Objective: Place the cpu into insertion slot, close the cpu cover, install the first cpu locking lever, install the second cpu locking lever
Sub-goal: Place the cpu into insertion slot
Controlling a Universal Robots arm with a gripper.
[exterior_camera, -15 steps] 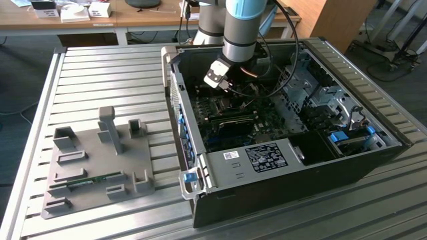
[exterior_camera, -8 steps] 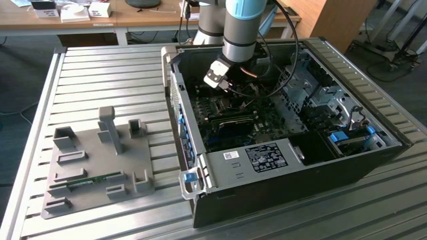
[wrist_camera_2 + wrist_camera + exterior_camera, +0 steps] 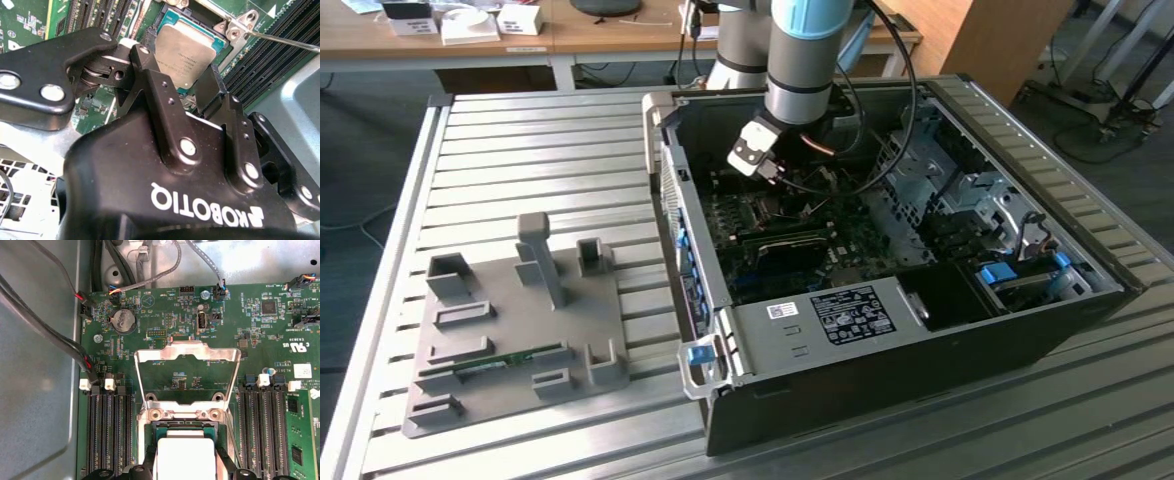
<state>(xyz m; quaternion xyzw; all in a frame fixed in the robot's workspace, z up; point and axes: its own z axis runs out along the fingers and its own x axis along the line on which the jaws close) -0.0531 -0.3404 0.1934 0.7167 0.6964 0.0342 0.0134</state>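
Presently, in the exterior view, the gripper (image 3: 758, 152) is seen lowered into the open computer case (image 3: 921, 345), over the green motherboard (image 3: 781, 245). A grey fixture block (image 3: 520, 330) stands well apart on the table, toward the exterior view's left.

In the second wrist view, the cpu (image 3: 186, 47) is found between the two black fingers (image 3: 150, 75) of the gripper (image 3: 175, 67). The fingers are set against two opposite edges of the chip and are judged to be closed on it. The cpu lies silver top up within the metal rim of the insertion slot (image 3: 162, 17). Whether it is fully seated cannot be told.

In the first wrist view, the cpu (image 3: 184, 457) is again flanked by the fingers (image 3: 148, 469), and the dark recess of the insertion slot (image 3: 182, 429) shows just beyond it. The cpu cover (image 3: 187, 351) is swung open on its hinge, clear of the slot, on the side away from the gripper (image 3: 184, 469). Its hinged edge runs parallel to the line joining the fingertips, so the cover is judged to fold toward the gripper, over the chip. Long black memory slots (image 3: 107, 435) lie on both sides of the socket. The cover is not yet closed.
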